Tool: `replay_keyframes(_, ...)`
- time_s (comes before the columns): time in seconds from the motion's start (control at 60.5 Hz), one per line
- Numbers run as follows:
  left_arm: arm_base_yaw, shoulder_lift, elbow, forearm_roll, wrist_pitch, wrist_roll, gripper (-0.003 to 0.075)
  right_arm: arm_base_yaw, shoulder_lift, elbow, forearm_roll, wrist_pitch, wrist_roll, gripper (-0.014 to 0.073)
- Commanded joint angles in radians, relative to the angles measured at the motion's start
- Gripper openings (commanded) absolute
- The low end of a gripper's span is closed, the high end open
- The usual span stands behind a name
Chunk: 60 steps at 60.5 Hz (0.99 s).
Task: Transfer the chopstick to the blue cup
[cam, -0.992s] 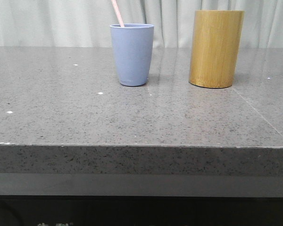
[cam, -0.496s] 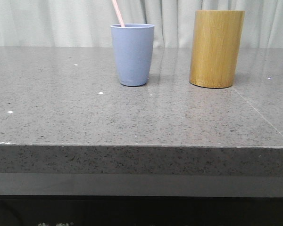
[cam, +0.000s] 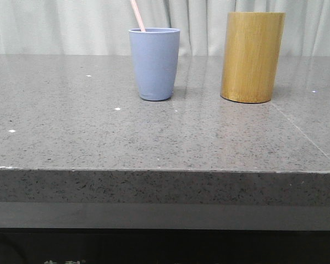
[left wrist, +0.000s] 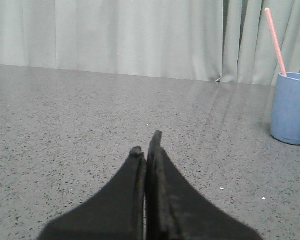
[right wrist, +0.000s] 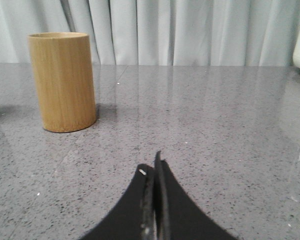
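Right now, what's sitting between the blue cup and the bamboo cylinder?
Nothing: the front view shows bare grey tabletop between the blue cup and the bamboo cylinder.

Wide bare table (cam: pixel 99 137) lay near; far back, only blue cup (cam: pixel 154 63) and bamboo cylinder (cam: pixel 252 56) blocked passage, a gap between.

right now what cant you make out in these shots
- Lower end of the chopstick: hidden by the blue cup wall, front and left wrist views.
- Chopstick's top: cut off by the front view's upper edge.
- Inside of the bamboo cylinder: hidden by its wall, front and right wrist views.
- Blue cup: cut by the left wrist view's edge.
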Motion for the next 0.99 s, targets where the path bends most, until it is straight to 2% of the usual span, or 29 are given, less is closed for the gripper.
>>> replay_keyframes(0.0, -0.008, -0.023, 0.009, -0.005, -0.083, 0.000, -0.0019, -0.017, -0.023, -0.005, -0.022, -0.090, 0.015, -0.0068)
replay_keyframes(0.231, -0.008, -0.023, 0.009, -0.005, -0.083, 0.000, -0.0019, -0.022, -0.023, -0.005, -0.012, -0.090, -0.021, -0.0068)
replay_keyframes(0.364, -0.008, -0.023, 0.009, -0.005, -0.083, 0.000, -0.0019, -0.022, -0.023, -0.005, 0.049, -0.091, -0.081, -0.0068)
replay_keyframes(0.976, -0.008, -0.023, 0.009, -0.005, -0.083, 0.000, -0.0019, -0.022, -0.022, -0.005, 0.065, -0.090, -0.080, -0.0068)
